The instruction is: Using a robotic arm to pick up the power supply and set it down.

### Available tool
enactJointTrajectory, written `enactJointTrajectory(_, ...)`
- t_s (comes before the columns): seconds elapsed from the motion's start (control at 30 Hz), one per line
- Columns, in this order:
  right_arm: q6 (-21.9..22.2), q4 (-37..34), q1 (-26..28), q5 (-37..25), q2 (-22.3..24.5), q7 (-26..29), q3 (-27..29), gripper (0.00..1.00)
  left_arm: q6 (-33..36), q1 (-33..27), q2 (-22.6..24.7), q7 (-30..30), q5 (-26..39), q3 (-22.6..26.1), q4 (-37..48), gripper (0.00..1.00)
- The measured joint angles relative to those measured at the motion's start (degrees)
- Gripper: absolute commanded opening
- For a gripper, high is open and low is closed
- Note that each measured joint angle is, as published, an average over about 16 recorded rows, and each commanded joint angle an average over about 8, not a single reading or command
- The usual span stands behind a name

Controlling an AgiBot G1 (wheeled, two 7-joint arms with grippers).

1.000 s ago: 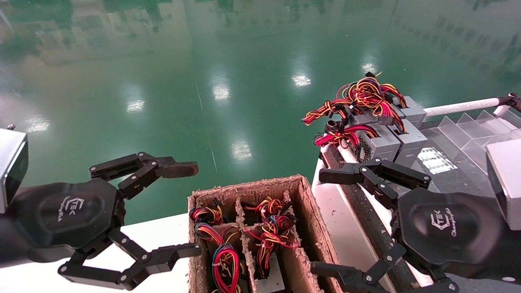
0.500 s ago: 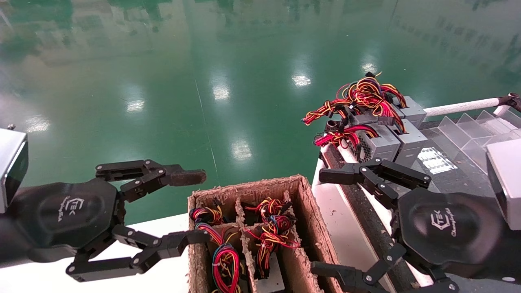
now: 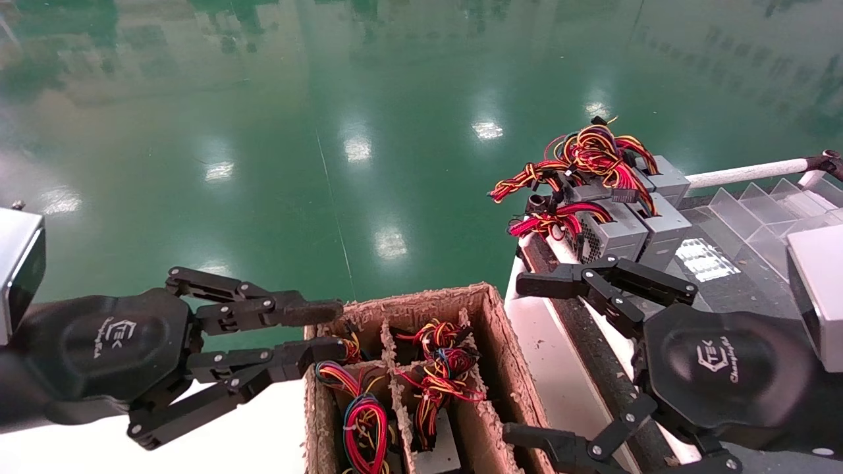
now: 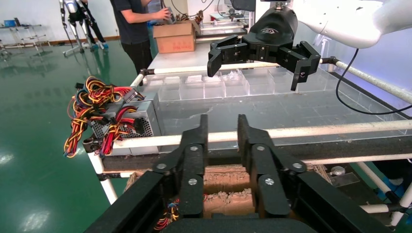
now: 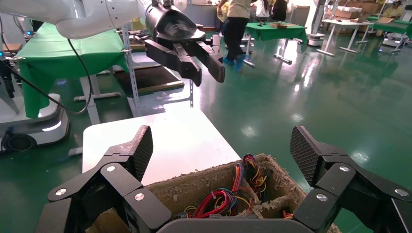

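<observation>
A cardboard carton (image 3: 490, 329) split into compartments holds power supplies standing on end. The power supply (image 3: 337, 349) in the far-left compartment shows mostly as a looped red, yellow and blue wire bundle. My left gripper (image 3: 329, 327) hovers at that corner of the carton. Its fingers (image 4: 200, 131) are parallel with a narrow gap and nothing between them. In the right wrist view another bundle (image 5: 218, 200) with blue and green wires lies in the carton. My right gripper (image 3: 527, 359) hangs wide open and empty over the carton's right side, and its pads (image 5: 141, 148) frame the carton.
Grey boxes (image 3: 622, 230) with red, yellow and orange wires sit on a black rack at the right, beside clear plastic dividers (image 3: 757, 204). The carton rests on a white table (image 3: 257, 434) over a green floor. A person (image 4: 133, 29) stands beyond the rack.
My left gripper's fingers have drawn together from wide open to a narrow gap, and the tips have shifted over the carton's corner. The right arm has not moved.
</observation>
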Motion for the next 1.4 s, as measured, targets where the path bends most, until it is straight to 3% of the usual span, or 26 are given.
enactJointTrajectory(0.3, 0.0, 0.0, 0.0, 0.0, 0.0, 0.0, 0.0, 1.0, 0.0, 0.0, 0.0, 0.0, 0.0, 0.0, 0.0, 0.03)
enactJointTrajectory(0.57, 0.0, 0.0, 0.0, 0.0, 0.0, 0.0, 0.0, 1.0, 0.0, 0.0, 0.0, 0.0, 0.0, 0.0, 0.0, 1.0)
enactJointTrajectory(1.4, 0.0, -0.2, -0.1, -0.3, 0.0, -0.2, -0.1, 1.0, 0.0, 0.0, 0.0, 0.0, 0.0, 0.0, 0.0, 1.0)
